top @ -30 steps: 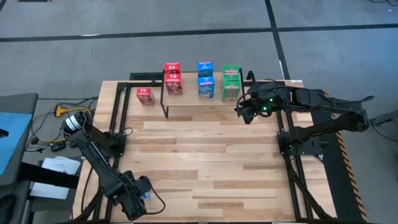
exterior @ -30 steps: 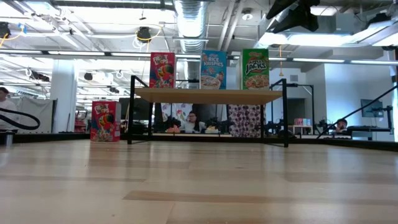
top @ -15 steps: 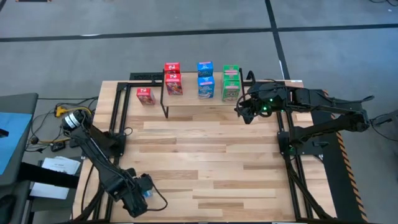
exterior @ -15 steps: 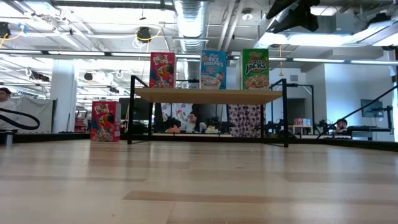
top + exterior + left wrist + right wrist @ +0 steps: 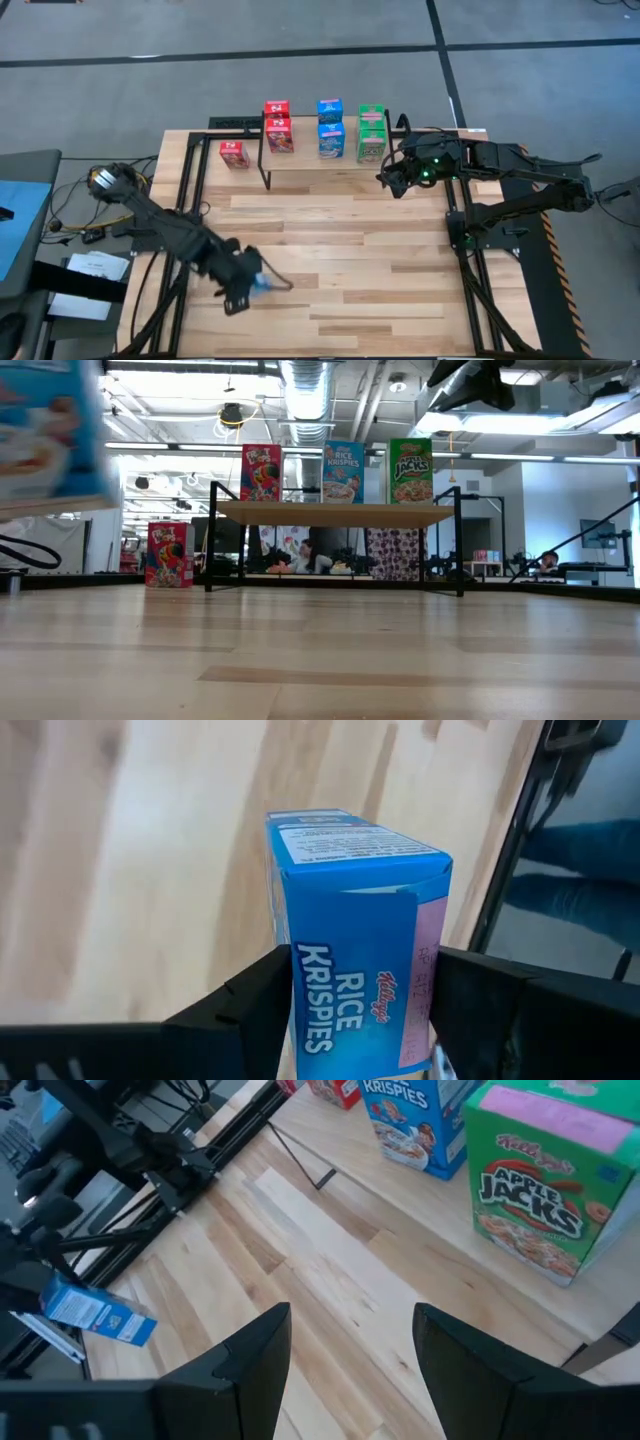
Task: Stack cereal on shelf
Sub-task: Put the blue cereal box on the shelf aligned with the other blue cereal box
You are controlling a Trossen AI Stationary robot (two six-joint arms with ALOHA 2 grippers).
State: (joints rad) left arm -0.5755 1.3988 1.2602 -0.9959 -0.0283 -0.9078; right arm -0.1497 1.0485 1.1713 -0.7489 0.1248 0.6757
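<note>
My left gripper (image 5: pixel 360 1020) is shut on a blue Rice Krispies cereal box (image 5: pixel 350 940) and holds it above the table's near left part (image 5: pixel 258 285); the low view shows this box (image 5: pixel 50 430) blurred at the upper left. The shelf (image 5: pixel 320 160) stands at the far middle on thin black legs. On its board stand red (image 5: pixel 277 135), blue (image 5: pixel 330 140) and green (image 5: pixel 371 146) boxes, with more behind them. Another red box (image 5: pixel 233 153) stands on the table, left of the shelf. My right gripper (image 5: pixel 350 1360) hovers open by the shelf's right end (image 5: pixel 392 180). My left gripper pinches the blue box between its two fingers, on the two opposite sides (image 5: pixel 300 1020) that flank the printed Rice Krispies face. The fingers slant down from above. The box is lifted clear of the table.
Bare slatted tabletop (image 5: pixel 350 260) lies between the two arms and in front of the shelf. The black frame rails (image 5: pixel 195 190) run along the table's left and right sides. Cables and papers (image 5: pixel 95 270) lie beyond the left edge.
My left gripper has risen from the table's near left corner and swung toward the right and far side, rolling as it went. The blue box has gone with it, lifted clear, and has come into the low view at the upper left.
</note>
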